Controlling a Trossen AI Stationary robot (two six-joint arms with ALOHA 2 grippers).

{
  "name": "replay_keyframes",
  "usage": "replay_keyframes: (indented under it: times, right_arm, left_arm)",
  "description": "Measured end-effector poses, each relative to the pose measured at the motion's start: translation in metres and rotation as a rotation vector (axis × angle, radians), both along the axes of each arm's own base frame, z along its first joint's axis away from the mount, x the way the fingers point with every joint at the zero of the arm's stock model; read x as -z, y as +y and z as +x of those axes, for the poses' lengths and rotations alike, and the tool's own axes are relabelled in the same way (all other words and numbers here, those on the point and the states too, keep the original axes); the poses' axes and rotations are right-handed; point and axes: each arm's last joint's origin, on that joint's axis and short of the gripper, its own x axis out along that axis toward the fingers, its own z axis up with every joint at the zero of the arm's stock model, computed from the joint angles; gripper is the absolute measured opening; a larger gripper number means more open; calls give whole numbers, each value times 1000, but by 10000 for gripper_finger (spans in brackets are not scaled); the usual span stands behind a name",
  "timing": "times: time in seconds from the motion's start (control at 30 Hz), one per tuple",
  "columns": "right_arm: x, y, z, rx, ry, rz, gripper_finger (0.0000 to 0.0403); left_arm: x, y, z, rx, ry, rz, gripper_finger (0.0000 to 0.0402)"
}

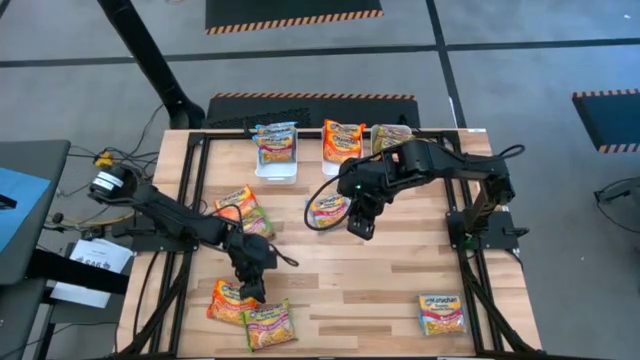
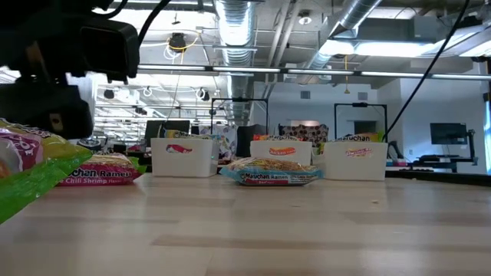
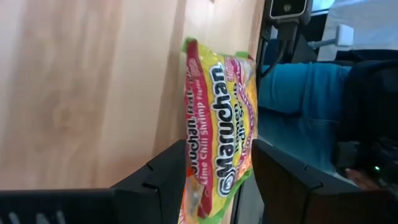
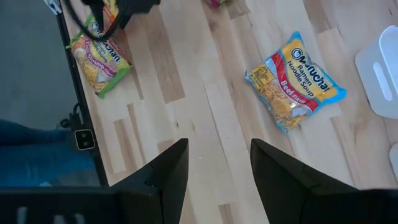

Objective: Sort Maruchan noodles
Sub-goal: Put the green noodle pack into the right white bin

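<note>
Maruchan noodle packets lie spread over the wooden table. A green-edged lime chili shrimp packet [image 3: 217, 124] lies flat by the near edge, next to an orange one [image 1: 228, 300]. My left gripper [image 3: 214, 186] hangs open just above them [image 1: 250, 287], slanting down, its fingers standing either side of the green packet's end; no touch shows. A blue-red beef packet [image 4: 295, 81] lies flat mid-table. My right gripper [image 4: 217, 180] hovers open high above the table beside it [image 1: 360, 222], holding nothing.
Three white bins [image 2: 181, 157] [image 2: 281, 152] [image 2: 355, 161] stand in a row along the far edge with packets in them. Two more packets [image 1: 243, 208] lie left of centre and one [image 1: 441, 313] at the near right corner. Bare wood lies between the arms.
</note>
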Motion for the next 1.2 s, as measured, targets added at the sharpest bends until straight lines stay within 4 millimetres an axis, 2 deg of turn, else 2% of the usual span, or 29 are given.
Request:
replay_keyframes:
  times: [0.53, 0.73, 0.87, 1.07, 1.2]
  right_arm:
    - [-1, -1, 2, 5, -24, 2, 195]
    - [-1, -2, 2, 18, -25, -17, 195]
    - [-1, -2, 2, 44, -22, -4, 195]
    - [-1, -2, 2, 86, -17, 18, 195]
    - [-1, 0, 2, 84, -16, 19, 195]
  left_arm:
    - [36, -37, 7, 35, 58, -54, 164]
    - [42, -40, 8, 24, 71, -48, 161]
    - [42, -40, 8, 25, 66, -45, 123]
    - [41, -40, 8, 39, 43, -32, 17]
    - [39, -39, 11, 51, -11, -36, 4]
